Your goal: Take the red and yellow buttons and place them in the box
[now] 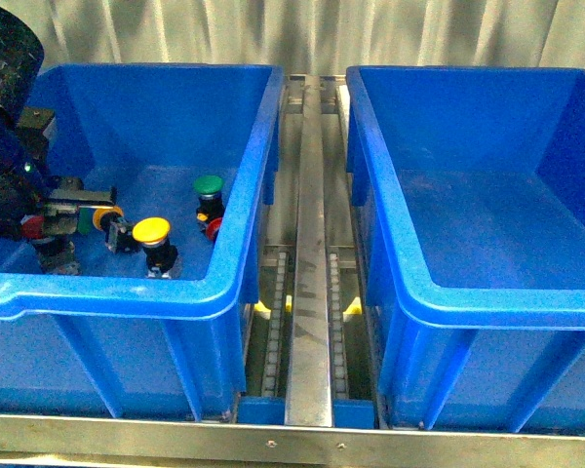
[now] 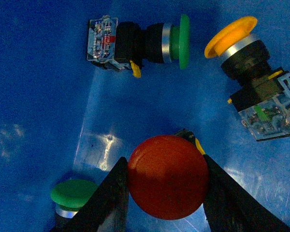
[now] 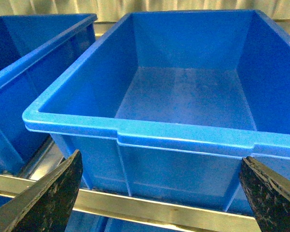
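Pinching the red button [image 2: 167,186] by its cap, the left gripper [image 2: 164,166] was inside the left bin [image 1: 127,292], a yellow button [image 1: 152,231] was on the floor of this bin near it, and the right gripper [image 3: 160,162] hung with jaws wide open outside this bin

We see a red button [image 2: 166,176] with a round, shiny cap, snug between the fingers of our left gripper [image 2: 164,159]. A yellow button [image 2: 249,70] lies tipped over, near and just past the fingertips. The blue box [image 1: 487,292] sits around that gripper.
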`<act>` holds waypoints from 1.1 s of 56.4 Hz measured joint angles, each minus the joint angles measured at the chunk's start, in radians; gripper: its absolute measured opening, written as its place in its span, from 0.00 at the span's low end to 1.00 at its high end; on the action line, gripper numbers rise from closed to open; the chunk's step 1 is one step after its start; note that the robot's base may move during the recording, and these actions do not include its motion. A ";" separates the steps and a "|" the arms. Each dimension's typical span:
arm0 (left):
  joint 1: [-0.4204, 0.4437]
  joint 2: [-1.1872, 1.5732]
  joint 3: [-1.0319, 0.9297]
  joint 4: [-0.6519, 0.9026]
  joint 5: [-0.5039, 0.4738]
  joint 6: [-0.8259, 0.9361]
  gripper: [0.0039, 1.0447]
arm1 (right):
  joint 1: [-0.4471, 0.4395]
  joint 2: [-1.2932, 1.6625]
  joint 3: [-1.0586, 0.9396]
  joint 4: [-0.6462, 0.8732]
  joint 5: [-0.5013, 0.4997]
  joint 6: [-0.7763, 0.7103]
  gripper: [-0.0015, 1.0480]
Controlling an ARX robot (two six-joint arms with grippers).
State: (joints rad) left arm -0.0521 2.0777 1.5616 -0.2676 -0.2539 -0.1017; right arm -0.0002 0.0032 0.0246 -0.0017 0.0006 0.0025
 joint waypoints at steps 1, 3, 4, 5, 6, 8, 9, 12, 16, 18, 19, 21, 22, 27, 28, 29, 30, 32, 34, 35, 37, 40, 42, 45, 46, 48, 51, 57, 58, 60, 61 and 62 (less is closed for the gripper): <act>0.000 -0.001 -0.001 0.000 0.000 0.000 0.33 | 0.000 0.000 0.000 0.000 0.000 0.000 0.94; 0.001 -0.004 -0.006 0.001 0.000 0.001 0.33 | 0.000 0.000 0.000 0.000 0.000 0.000 0.94; 0.002 -0.006 -0.010 0.001 -0.001 0.001 0.33 | 0.000 0.000 0.000 0.000 0.000 0.000 0.94; 0.002 -0.008 -0.011 0.001 -0.002 0.001 0.33 | 0.000 0.000 0.000 0.000 0.000 0.000 0.94; 0.002 -0.011 -0.014 0.002 -0.003 0.001 0.33 | 0.000 0.000 0.000 0.000 0.000 0.000 0.94; 0.002 -0.018 -0.019 0.002 -0.002 0.002 0.33 | 0.000 0.000 0.000 0.000 0.000 0.000 0.94; 0.002 -0.023 -0.023 0.004 0.000 0.003 0.33 | 0.000 0.000 0.000 0.000 0.000 0.000 0.94; 0.002 -0.051 -0.031 0.005 0.013 0.010 0.33 | 0.000 0.000 0.000 0.000 0.000 0.000 0.94; 0.000 -0.102 -0.041 0.005 0.037 0.029 0.33 | 0.000 0.000 0.000 0.000 0.000 0.000 0.94; 0.001 -0.145 -0.049 0.000 0.065 0.037 0.33 | 0.000 0.000 0.000 0.000 0.000 0.000 0.94; 0.001 -0.155 -0.051 -0.002 0.072 0.037 0.33 | 0.000 0.000 0.000 0.000 0.000 0.000 0.94; 0.004 -0.189 -0.053 -0.017 0.089 0.039 0.33 | 0.000 0.000 0.000 0.000 0.000 0.000 0.94; 0.008 -0.212 -0.054 -0.032 0.099 0.040 0.33 | 0.000 0.000 0.000 0.000 0.000 0.000 0.94; 0.026 -0.300 -0.067 -0.069 0.129 0.058 0.32 | 0.000 0.000 0.000 0.000 0.000 0.000 0.94; 0.035 -0.326 -0.074 -0.076 0.138 0.063 0.32 | 0.000 0.000 0.000 0.000 0.000 0.000 0.94; 0.047 -0.351 -0.081 -0.083 0.151 0.065 0.32 | 0.000 0.000 0.000 0.000 0.000 0.000 0.94; 0.053 -0.363 -0.085 -0.086 0.158 0.067 0.32 | 0.000 0.000 0.000 0.000 0.000 0.000 0.94; 0.074 -0.402 -0.100 -0.093 0.185 0.073 0.32 | 0.000 0.000 0.000 0.000 0.000 0.000 0.94; 0.099 -0.439 -0.117 -0.095 0.213 0.077 0.32 | 0.000 0.000 0.000 0.000 0.000 0.000 0.94; 0.117 -0.465 -0.132 -0.093 0.240 0.079 0.32 | 0.000 0.000 0.000 0.000 0.000 0.000 0.94; 0.145 -0.503 -0.159 -0.079 0.283 0.082 0.32 | 0.000 0.000 0.000 0.000 0.000 0.000 0.94; 0.193 -0.568 -0.212 -0.041 0.362 0.093 0.32 | 0.000 0.000 0.000 0.000 0.000 0.000 0.94; 0.220 -0.607 -0.249 -0.011 0.395 0.105 0.32 | 0.000 0.000 0.000 0.000 0.000 0.000 0.94; 0.266 -0.673 -0.318 0.043 0.469 0.106 0.32 | 0.000 0.000 0.000 0.000 0.000 0.000 0.94; 0.283 -0.698 -0.347 0.063 0.506 0.104 0.32 | 0.000 0.000 0.000 0.000 0.000 0.000 0.94; 0.305 -0.732 -0.389 0.088 0.561 0.098 0.32 | 0.000 0.000 0.000 0.000 0.000 0.000 0.94; 0.326 -0.780 -0.457 0.132 0.660 0.060 0.32 | 0.000 0.000 0.000 0.000 0.000 0.000 0.94; 0.311 -0.826 -0.591 0.283 0.884 -0.092 0.32 | 0.000 0.000 0.000 0.000 0.000 0.000 0.94; 0.304 -0.826 -0.603 0.302 0.904 -0.102 0.32 | 0.000 0.000 0.000 0.000 0.000 0.000 0.94; 0.271 -0.823 -0.650 0.380 0.971 -0.193 0.32 | 0.000 0.000 0.000 0.000 0.000 0.000 0.94; 0.261 -0.821 -0.661 0.402 0.978 -0.203 0.32 | 0.000 0.000 0.000 0.000 0.000 0.000 0.94; 0.238 -0.816 -0.684 0.447 1.013 -0.255 0.32 | 0.000 0.000 0.000 0.000 0.000 0.000 0.94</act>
State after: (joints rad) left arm 0.1864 1.2621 0.8776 0.1791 0.7593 -0.3569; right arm -0.0002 0.0032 0.0246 -0.0017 0.0006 0.0025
